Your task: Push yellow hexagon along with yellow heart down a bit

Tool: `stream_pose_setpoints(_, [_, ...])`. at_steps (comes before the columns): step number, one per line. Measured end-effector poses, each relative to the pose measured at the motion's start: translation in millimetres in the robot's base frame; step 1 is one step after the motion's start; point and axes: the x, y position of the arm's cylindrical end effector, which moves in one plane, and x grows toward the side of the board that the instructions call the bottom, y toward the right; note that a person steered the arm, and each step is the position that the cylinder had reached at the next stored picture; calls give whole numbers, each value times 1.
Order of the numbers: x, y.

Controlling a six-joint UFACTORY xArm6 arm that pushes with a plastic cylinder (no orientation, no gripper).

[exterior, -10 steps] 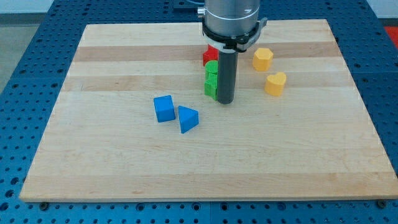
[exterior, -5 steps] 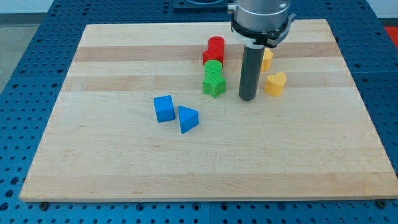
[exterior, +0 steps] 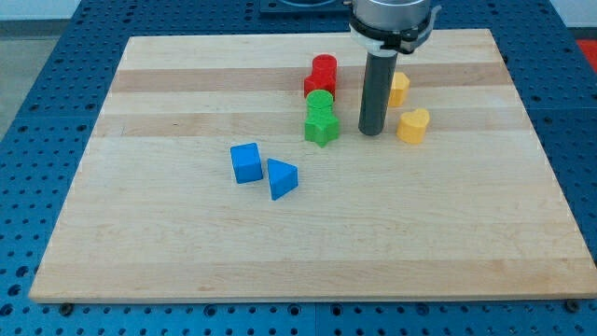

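The yellow hexagon (exterior: 399, 89) sits near the view's top right, partly hidden behind my rod. The yellow heart (exterior: 413, 125) lies just below and to its right. My tip (exterior: 372, 132) rests on the board, left of the heart and below-left of the hexagon, touching neither that I can see. It stands between the green blocks and the yellow ones.
A green star (exterior: 322, 127) and a green cylinder (exterior: 320, 102) stand left of my tip, with two red blocks (exterior: 322, 73) above them. A blue cube (exterior: 246, 162) and blue triangle (exterior: 283, 177) lie at centre left. The board's right edge (exterior: 541, 149) is beyond the heart.
My tip moved from beside the green blocks to the right, then slightly up toward the top. The blocks have not visibly moved.
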Motion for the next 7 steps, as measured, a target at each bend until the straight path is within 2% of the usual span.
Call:
stream_pose_setpoints(4, [-70,0])
stream_pose_setpoints(7, [-95,0])
